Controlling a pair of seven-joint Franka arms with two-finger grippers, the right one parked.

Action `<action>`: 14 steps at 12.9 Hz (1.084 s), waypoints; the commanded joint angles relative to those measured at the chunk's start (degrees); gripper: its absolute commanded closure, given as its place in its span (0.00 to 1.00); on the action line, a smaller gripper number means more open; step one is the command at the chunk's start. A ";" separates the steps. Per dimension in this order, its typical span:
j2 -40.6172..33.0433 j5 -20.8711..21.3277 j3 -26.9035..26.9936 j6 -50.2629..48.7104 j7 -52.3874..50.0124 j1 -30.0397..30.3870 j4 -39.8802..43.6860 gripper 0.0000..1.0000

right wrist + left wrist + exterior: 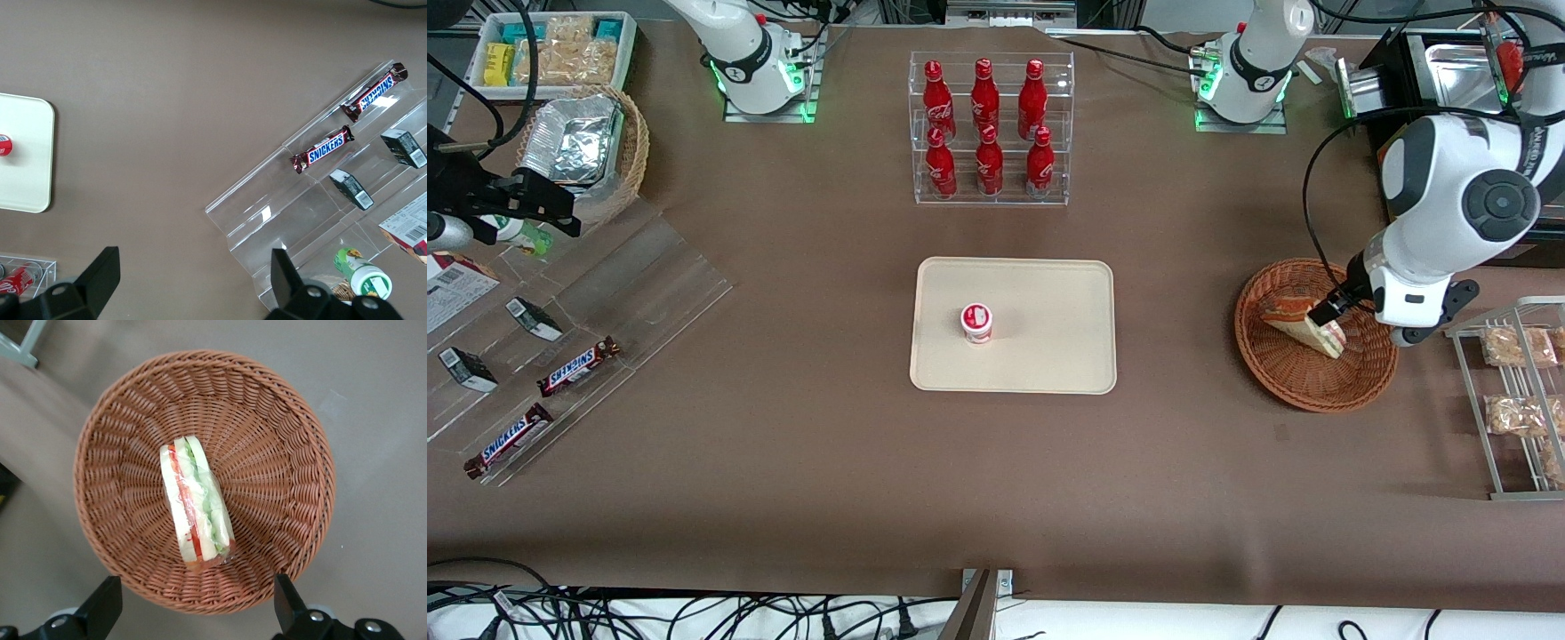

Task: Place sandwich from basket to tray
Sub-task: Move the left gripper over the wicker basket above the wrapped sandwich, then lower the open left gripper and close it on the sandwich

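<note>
Sandwich lies on its edge in the basket, near the middle, red and green filling showing through the wrap. Basket sits on the brown table toward the working arm's end, at about 3 o'clock from the tray in the front view, well apart from it. Gripper hangs above the basket, high over the sandwich; jaws apart, one finger to each side, clear of the wrap and nothing held. Tray mid-table, carrying a small red-and-white cup. Rack of red bottles at 12 o'clock from the tray.
</note>
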 commanded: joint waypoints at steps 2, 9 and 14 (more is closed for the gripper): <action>-1.04 1.31 -0.18 7.93 -3.58 1.77 -5.68 0.00; 3.52 1.31 -0.35 18.92 -12.02 2.31 -9.19 0.00; 6.07 1.66 -0.27 25.88 -12.12 2.39 -12.02 0.00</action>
